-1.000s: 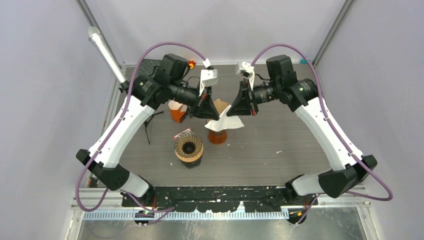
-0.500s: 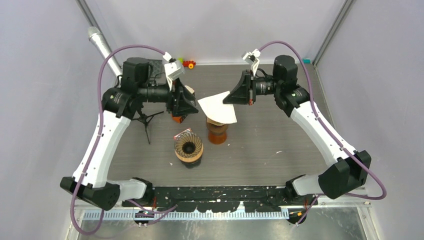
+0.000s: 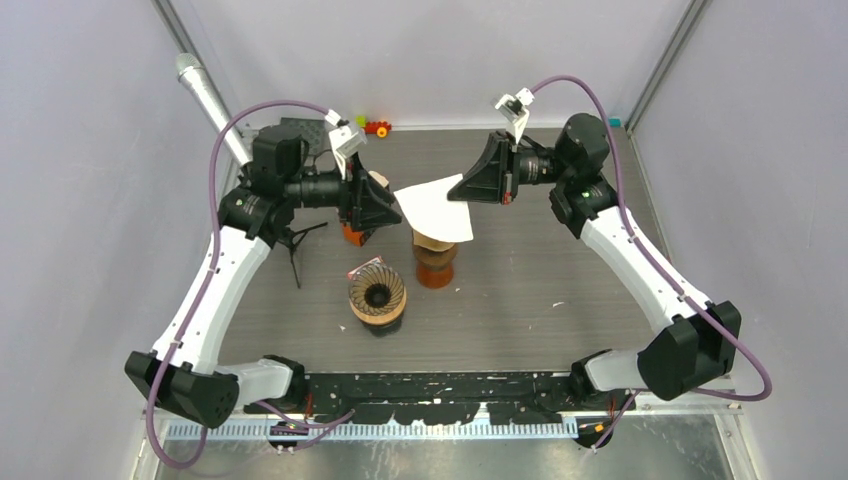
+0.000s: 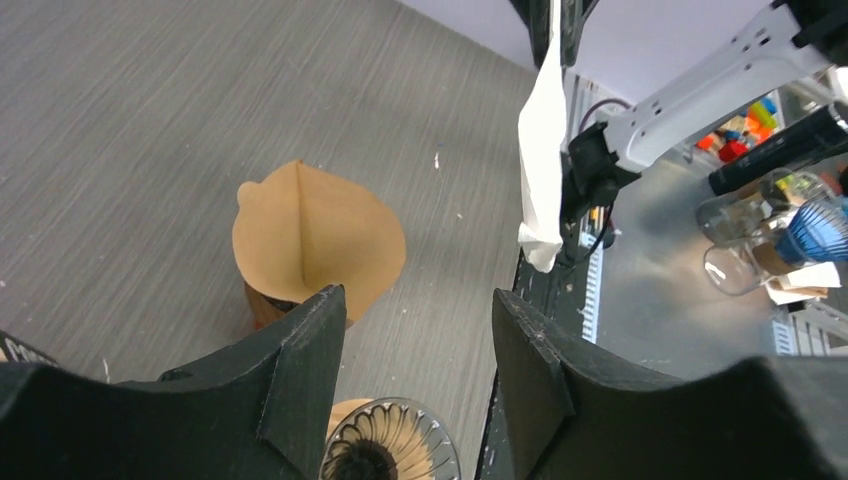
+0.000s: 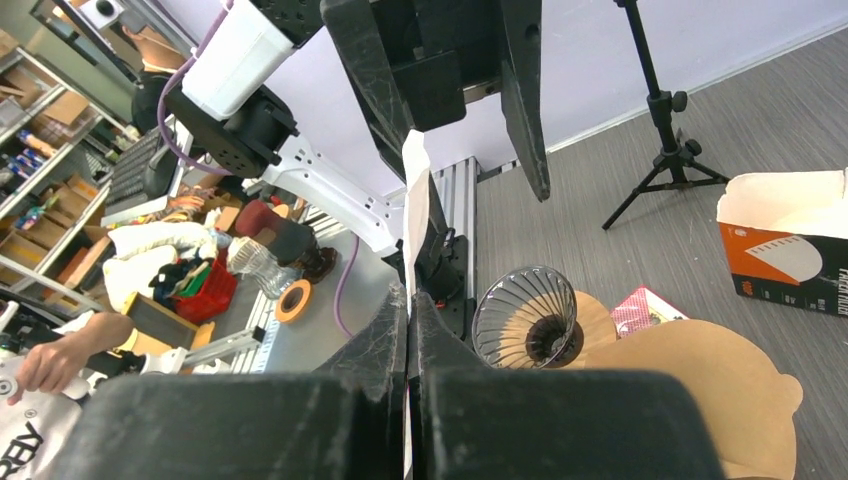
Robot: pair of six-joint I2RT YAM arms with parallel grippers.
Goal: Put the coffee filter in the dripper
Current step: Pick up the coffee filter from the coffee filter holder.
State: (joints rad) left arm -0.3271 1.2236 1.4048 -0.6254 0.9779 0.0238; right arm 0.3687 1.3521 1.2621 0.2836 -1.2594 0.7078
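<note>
Left arm has swung back toward the left of the top view since a second ago, and the left gripper (image 3: 388,212) has let go of the white paper coffee filter (image 3: 437,208). The filter is now lifted off the stack, and the right gripper (image 3: 462,190) alone carries it. Right jaws are pressed flat together on the filter's upper right edge. Left jaws stand partly open with nothing between them. The filter hangs at upper centre, its lower edge over the stack of brown paper filters (image 3: 435,250) without visible contact. Its left corner is just beside the left fingertips. The ribbed glass dripper (image 3: 377,294) sits at lower centre-left, near the stack and apart from both grippers. Bare grey wood-grain table (image 3: 540,300) shows to its right and below it. An orange filter box (image 3: 352,232) sits under the left gripper, and a black tripod (image 3: 295,250) stands left of the dripper. Both arms rise from the lower corners, elbows out, with forearms level and pointing inward at each other.
</note>
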